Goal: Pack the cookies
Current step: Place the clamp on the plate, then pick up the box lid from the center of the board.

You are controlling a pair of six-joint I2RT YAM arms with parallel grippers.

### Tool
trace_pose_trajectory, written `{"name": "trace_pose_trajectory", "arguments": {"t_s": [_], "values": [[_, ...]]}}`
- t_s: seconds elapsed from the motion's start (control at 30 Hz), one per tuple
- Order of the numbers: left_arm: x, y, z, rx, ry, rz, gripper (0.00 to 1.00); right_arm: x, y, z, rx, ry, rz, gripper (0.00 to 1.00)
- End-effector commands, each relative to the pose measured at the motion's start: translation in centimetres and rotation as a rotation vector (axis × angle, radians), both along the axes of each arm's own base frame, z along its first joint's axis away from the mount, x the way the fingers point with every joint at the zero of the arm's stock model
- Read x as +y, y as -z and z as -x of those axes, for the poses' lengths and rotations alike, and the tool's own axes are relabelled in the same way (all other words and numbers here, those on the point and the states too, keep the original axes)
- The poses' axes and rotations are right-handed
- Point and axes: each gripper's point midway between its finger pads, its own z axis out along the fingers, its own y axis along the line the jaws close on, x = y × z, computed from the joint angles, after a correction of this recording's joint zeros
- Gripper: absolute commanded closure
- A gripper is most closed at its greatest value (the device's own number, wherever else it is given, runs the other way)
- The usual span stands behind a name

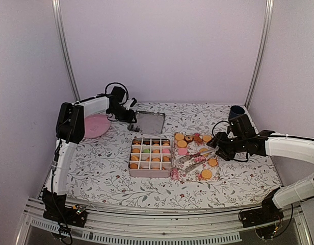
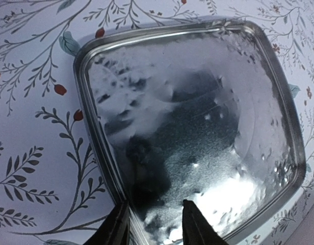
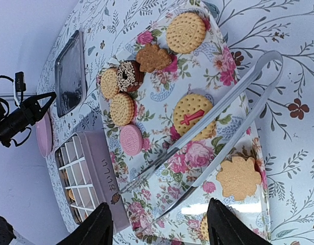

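Cookies (image 1: 182,144) lie on a floral tray (image 1: 192,171); more fill a pink gridded box (image 1: 150,172). The right wrist view shows golden cookies (image 3: 186,32), a pink one (image 3: 131,139) and a dark sprinkled one (image 3: 129,75) on the tray (image 3: 198,153). Clear tongs (image 3: 233,102) rest on it. My right gripper (image 3: 159,229) is open above the tongs' bent end, holding nothing. My left gripper (image 2: 154,204) stands over a metal lid (image 2: 198,127), one finger (image 2: 119,224) outside its rim, the other inside, with a gap between them.
A pink plate (image 1: 96,125) sits at the far left beside the metal lid (image 1: 150,122). A dark blue cup (image 1: 236,111) stands at the back right behind the right arm. The box (image 3: 90,168) lies just left of the tray.
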Motion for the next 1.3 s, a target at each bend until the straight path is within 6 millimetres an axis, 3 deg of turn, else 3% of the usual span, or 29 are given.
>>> {"name": "trace_pose_trajectory", "arguments": {"t_s": [0.0, 0.17, 0.37, 0.57, 0.7, 0.77, 0.97, 1.27], "values": [[-0.1, -0.5, 0.4, 0.024, 0.012, 0.025, 0.61, -0.1, -1.4, 0.1, -0.024, 0.000, -0.014, 0.35], [0.4, -2.9, 0.3, -0.028, 0.010, 0.006, 0.60, -0.3, -2.4, 0.4, -0.060, -0.026, 0.003, 0.34], [3.5, -1.9, -1.9, -0.043, -0.105, -0.035, 0.58, 0.6, -3.7, 1.3, -0.102, -0.074, -0.009, 0.32], [2.9, 0.0, -1.7, -0.008, -0.070, -0.035, 0.57, 1.6, -4.6, 1.4, -0.134, -0.104, -0.007, 0.32], [0.0, -1.9, 0.1, 0.034, 0.047, 0.133, 0.57, 2.4, -4.5, 1.3, -0.137, -0.131, 0.011, 0.32], [-0.1, -3.0, 0.2, 0.014, 0.056, 0.135, 0.59, 2.9, -4.4, 1.2, -0.139, -0.146, 0.007, 0.32], [3.7, -2.9, -2.6, -0.056, -0.086, 0.023, 0.60, 3.9, -4.7, 1.1, -0.165, -0.180, 0.012, 0.32], [4.8, -1.2, -2.2, -0.081, -0.097, -0.020, 0.59, 6.3, -3.8, 1.6, -0.170, -0.281, 0.048, 0.33]]}}
